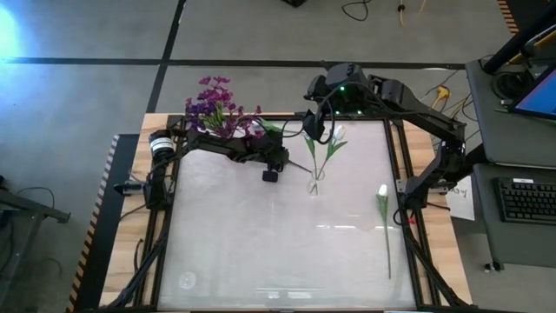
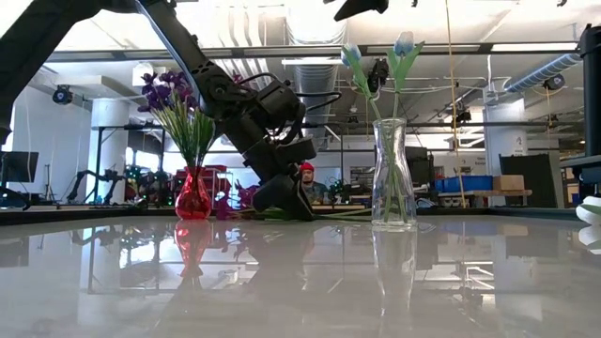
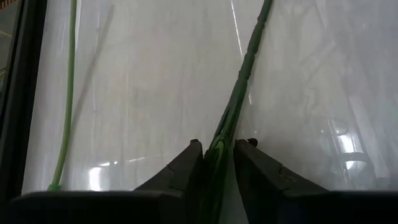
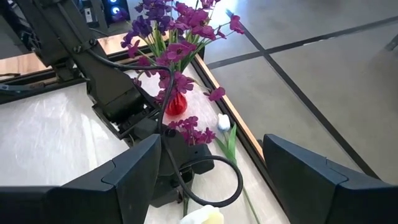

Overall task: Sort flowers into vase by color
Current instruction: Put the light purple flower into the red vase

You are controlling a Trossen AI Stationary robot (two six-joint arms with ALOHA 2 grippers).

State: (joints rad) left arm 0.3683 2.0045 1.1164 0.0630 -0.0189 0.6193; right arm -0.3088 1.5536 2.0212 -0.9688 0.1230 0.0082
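Note:
A red vase (image 2: 192,197) holds purple flowers (image 1: 213,104) near the table's far left corner. The clear vase (image 1: 314,181) stands mid-table with white tulips (image 1: 334,135) in it. One more white tulip (image 1: 382,193) lies flat toward the right edge. A purple sprig (image 4: 189,127) and a white bud (image 4: 222,121) lie by the far edge. My left gripper (image 1: 271,174) is down at the table, left of the clear vase, shut on a green stalk (image 3: 245,62). My right gripper (image 4: 211,158) hangs open above the far edge, over the tulips. My left gripper pinches the green stalk between its two fingers (image 3: 186,165), at a point (image 3: 225,127) near one end. The fingers come down at a slant from the far left. The stalk runs ahead of them, low over the table top. Its blossom is out of the wrist view.
A second thin green stalk (image 3: 67,93) lies beside the table's dark frame (image 3: 12,93). The near half of the glossy table top (image 1: 278,261) holds only a small round mark at the left and the stem of the white tulip at the right. A desk with a keyboard (image 1: 526,200) stands beyond the right edge.

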